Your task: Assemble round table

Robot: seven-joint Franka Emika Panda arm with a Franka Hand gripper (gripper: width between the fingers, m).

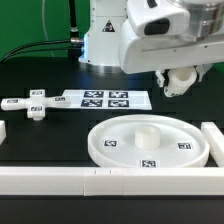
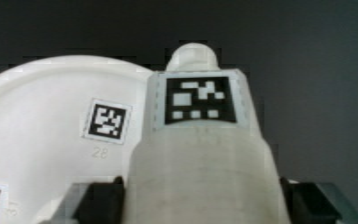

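Gripper [image 1: 180,82], clamped on the leg [image 2: 202,150], hangs near the disc [image 1: 150,152]; next, the leg needs aligning upright over the hub [image 1: 148,133].

Bright even light; disc [image 1: 118,142] near clipping, arm [image 1: 150,35] above it blown out (blurred too). Wrist view: leg [image 2: 197,150] soft.

We see the white plastic rimmed round disc [image 1: 120,130] flat at lower centre, the white cross-shaped foot [image 1: 35,104] at left, and the white tagged cylinder leg [image 2: 202,150] aloft.
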